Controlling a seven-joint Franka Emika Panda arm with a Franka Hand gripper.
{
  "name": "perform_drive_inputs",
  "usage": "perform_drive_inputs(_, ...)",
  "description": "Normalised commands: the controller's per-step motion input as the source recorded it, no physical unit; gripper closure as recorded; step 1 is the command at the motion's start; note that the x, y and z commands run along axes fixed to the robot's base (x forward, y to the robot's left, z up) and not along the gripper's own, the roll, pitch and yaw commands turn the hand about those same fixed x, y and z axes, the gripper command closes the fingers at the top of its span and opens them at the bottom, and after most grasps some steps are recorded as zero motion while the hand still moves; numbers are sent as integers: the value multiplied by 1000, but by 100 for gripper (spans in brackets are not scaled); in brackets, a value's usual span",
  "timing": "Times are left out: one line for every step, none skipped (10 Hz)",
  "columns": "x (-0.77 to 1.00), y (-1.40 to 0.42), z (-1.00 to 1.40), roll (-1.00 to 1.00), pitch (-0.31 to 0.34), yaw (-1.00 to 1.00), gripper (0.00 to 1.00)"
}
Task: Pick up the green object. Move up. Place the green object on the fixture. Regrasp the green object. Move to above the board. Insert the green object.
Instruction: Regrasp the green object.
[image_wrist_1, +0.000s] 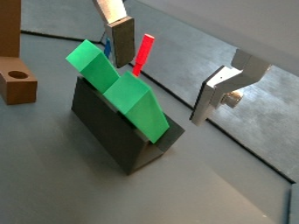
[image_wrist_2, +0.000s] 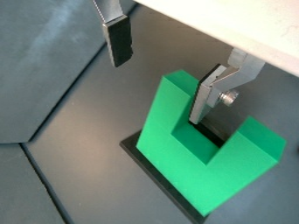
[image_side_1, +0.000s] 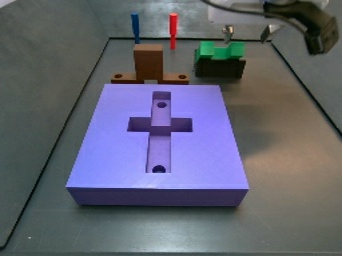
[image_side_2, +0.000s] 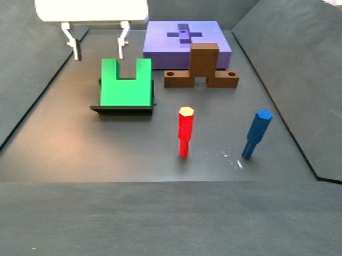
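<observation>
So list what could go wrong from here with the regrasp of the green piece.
1. The green object lies tilted on the sloped fixture; a nudge might slide it off.
2. The open gripper hangs just above it, and in a wrist view one finger sits at the notch while the other is off to the side, so closing could catch one arm unevenly.
3. The red peg stands close behind, so a wide approach might clip it.
</observation>
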Motion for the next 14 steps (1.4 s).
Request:
perform_drive_inputs(0,-106,-163,531,360,-11,0)
perform_drive_inputs(0,-149,-186,509,300,0,0)
perform_drive_inputs(109,-166,-231,531,297,0,0)
perform_drive_inputs(226,-57,-280,540,314,23,0)
perform_drive_inputs(169,0,-249,617,263,160,0)
perform_drive_inputs(74,0,-134,774,229,234,0)
perform_drive_inputs(57,0,-106,771,223,254,0)
perform_drive_inputs(80,0,-77,697,189,254,0)
perform_drive_inputs(134,-11,-63,523,131,257,0)
perform_drive_inputs(0,-63,-117,437,26,103,0)
perform_drive_inputs(3,-29,-120,286,29,60,0)
perform_drive_inputs(120,-26,-100,131,3,29,0)
perform_drive_inputs(129,0,-66,0,0,29,0)
perform_drive_inputs(20,0,-26,-9,0,0,0)
